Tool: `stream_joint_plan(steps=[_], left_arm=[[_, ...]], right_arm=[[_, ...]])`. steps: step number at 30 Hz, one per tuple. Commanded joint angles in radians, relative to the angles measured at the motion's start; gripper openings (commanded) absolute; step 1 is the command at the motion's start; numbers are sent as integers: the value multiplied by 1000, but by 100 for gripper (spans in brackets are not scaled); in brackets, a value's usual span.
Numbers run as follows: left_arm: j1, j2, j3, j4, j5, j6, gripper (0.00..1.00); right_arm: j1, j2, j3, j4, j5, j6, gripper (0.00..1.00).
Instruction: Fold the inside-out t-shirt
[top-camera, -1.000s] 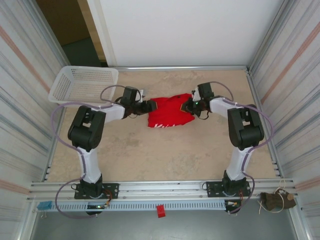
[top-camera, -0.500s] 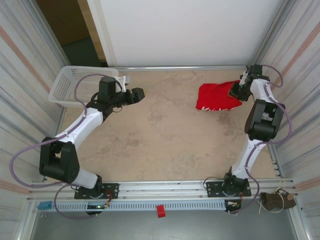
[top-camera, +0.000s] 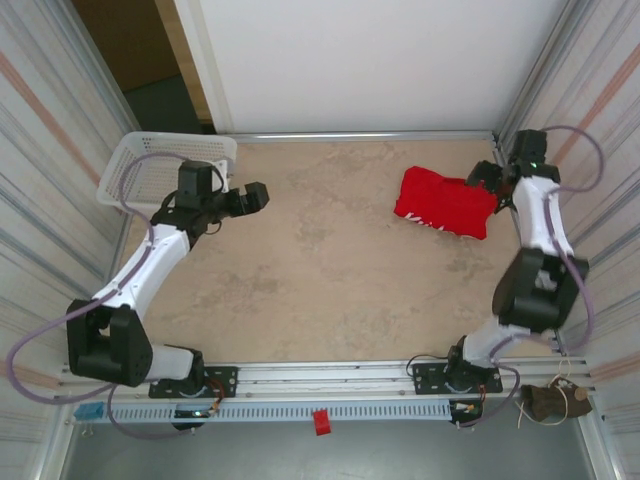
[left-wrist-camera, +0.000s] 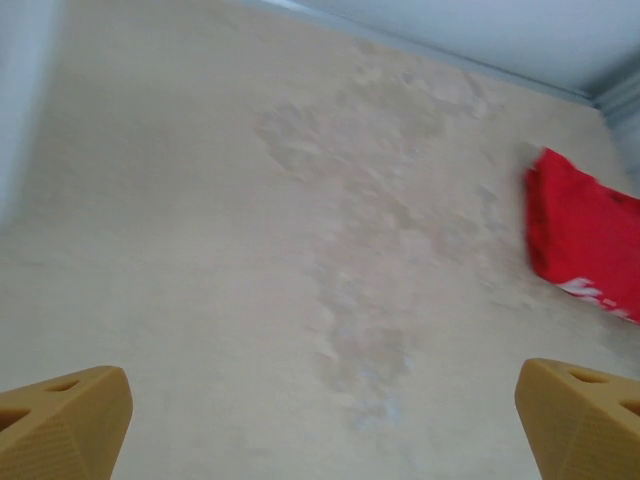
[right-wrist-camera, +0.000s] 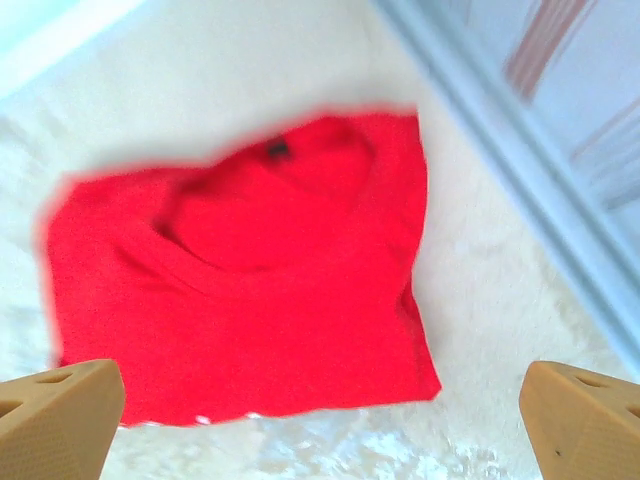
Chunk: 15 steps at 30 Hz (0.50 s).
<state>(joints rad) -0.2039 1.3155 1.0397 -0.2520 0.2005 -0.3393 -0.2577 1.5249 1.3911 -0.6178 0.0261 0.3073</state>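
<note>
Top external: beige mottled table (top-camera: 330, 290), walled on three sides. Left arm runs up the left side, elbow low by the rail, forearm slanting to the far left, wrist turned right. Right arm stands along the right wall, wrist turned left. Bright red folded fabric t-shirt (top-camera: 440, 202) lies flat at far right; long axis left-right, slightly tilted, white lettering along its near edge. White plastic mesh basket (top-camera: 165, 165) in far left corner. Left gripper (top-camera: 258, 195) near the basket, well apart from shirt, jaws spread wide, empty. Right gripper (top-camera: 478, 178) at shirt's far right end, jaws spread wide, holding nothing.
</note>
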Motion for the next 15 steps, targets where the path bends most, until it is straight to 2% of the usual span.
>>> stream_joint_plan(steps=[1, 3, 4, 6, 8, 10, 12, 13, 14, 15], left_arm=[[3, -116, -101, 102, -294, 159, 99], [4, -172, -239, 267, -419, 227, 99], [4, -187, -304, 357, -466, 276, 99], [9, -170, -366, 422, -532, 335, 99], [17, -115, -413, 480, -593, 360, 99], [48, -16, -481, 630, -565, 356, 99], [58, 73, -513, 711, -551, 356, 99], [61, 113, -542, 827, -537, 394, 99], [57, 115, -531, 810, -525, 415, 99], [74, 122, -553, 862, -460, 436, 99]], right_arm=[[58, -189, -224, 252, 71, 18, 99], [104, -307, -467, 522, 79, -40, 99], [116, -346, -569, 633, 26, -75, 99], [145, -366, -673, 707, 5, -99, 99], [178, -333, -763, 793, 57, -121, 99], [208, -262, -852, 975, 95, -153, 99], [237, -165, -897, 1143, 90, -202, 99], [248, -105, -882, 1147, 101, -213, 99], [250, -42, -897, 1204, 69, -224, 99], [247, 22, -947, 1393, 71, -232, 99]])
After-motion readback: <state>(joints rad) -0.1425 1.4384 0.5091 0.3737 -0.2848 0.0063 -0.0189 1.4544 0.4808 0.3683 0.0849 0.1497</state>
